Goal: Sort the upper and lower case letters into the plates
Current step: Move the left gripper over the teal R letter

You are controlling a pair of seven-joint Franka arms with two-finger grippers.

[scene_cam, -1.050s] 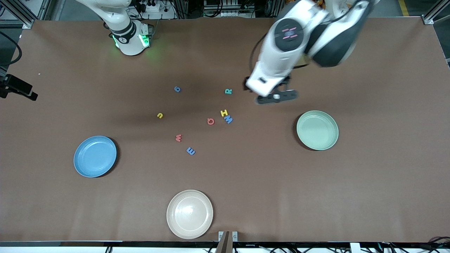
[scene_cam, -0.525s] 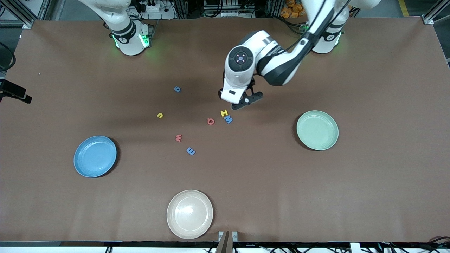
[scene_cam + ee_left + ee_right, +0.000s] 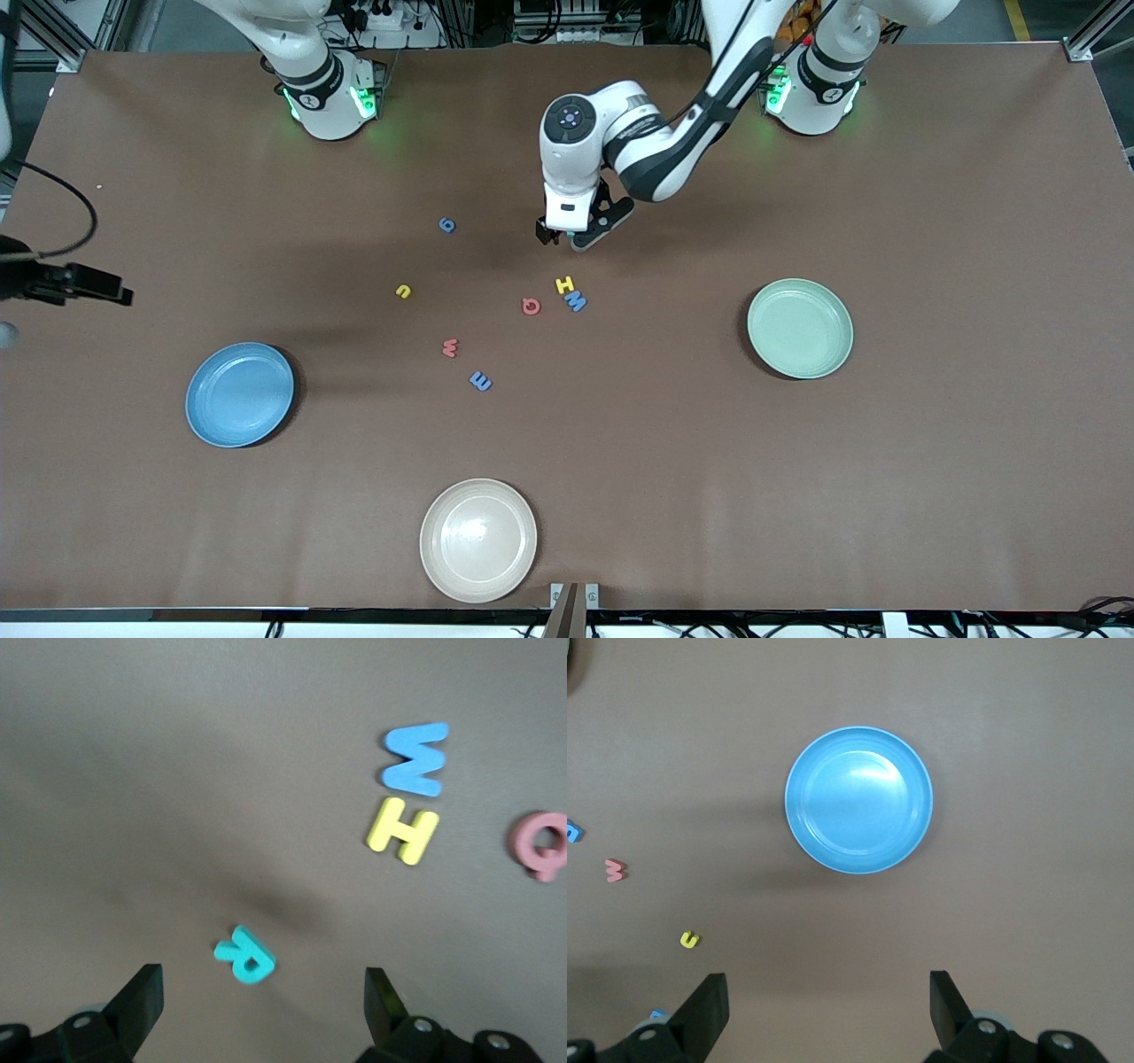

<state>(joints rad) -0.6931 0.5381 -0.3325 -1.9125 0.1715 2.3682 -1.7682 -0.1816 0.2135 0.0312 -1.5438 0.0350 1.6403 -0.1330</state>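
Left wrist view shows my left fingers [image 3: 257, 1014] spread wide over the teal R [image 3: 244, 955], which lies on the worktop [image 3: 930, 221]. First pick, I judge: next I descend and close. My right fingers [image 3: 824, 1014] move along open, clear of the blue plate [image 3: 858, 800].

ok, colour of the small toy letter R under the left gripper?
Teal letter R; clearest in the left wrist view.
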